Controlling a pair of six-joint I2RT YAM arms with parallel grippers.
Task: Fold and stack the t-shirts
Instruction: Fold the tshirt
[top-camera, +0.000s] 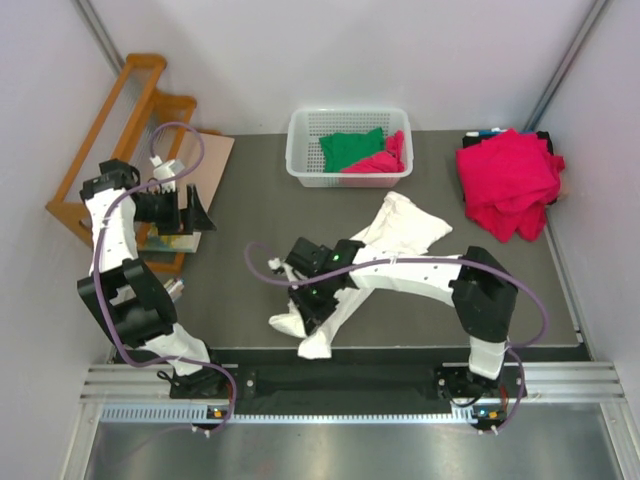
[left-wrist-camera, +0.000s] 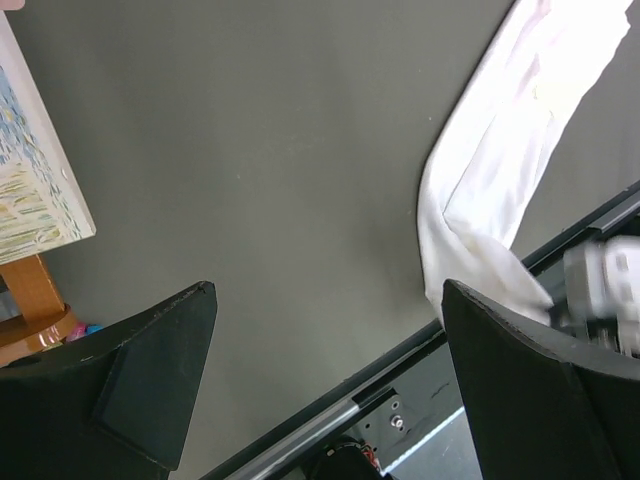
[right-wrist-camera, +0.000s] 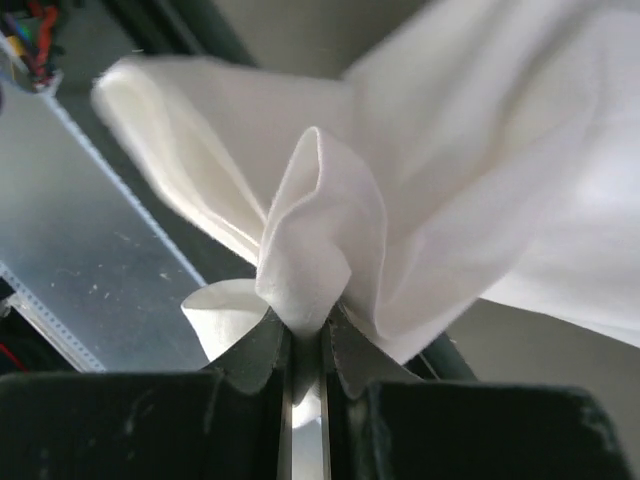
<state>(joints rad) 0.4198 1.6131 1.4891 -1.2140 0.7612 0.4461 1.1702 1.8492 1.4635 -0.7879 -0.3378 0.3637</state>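
Now my right fingers (right-wrist-camera: 258, 352) pinch a bunched fold of the white t-shirt (top-camera: 405, 228), which lies crumpled across the near middle of the worktop (top-camera: 240, 200), probably to spread it flat for folding, while my left fingers (left-wrist-camera: 150, 380) stand wide apart and empty at the left.

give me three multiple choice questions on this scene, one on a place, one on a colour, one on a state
1. Where does the green t-shirt lie?
A) in the white basket
B) on the floor
C) hanging from the wall

2. What colour is the shirt pile at far right?
A) white
B) green
C) crimson-pink

3. How do the right jaws stand?
A) wide open
B) shut on the white t-shirt
C) shut on nothing

Answers:
1 A: green cloth lies inside its walls.
2 C: most of the heap is crimson-pink.
3 B: a white fold is pinched between them.
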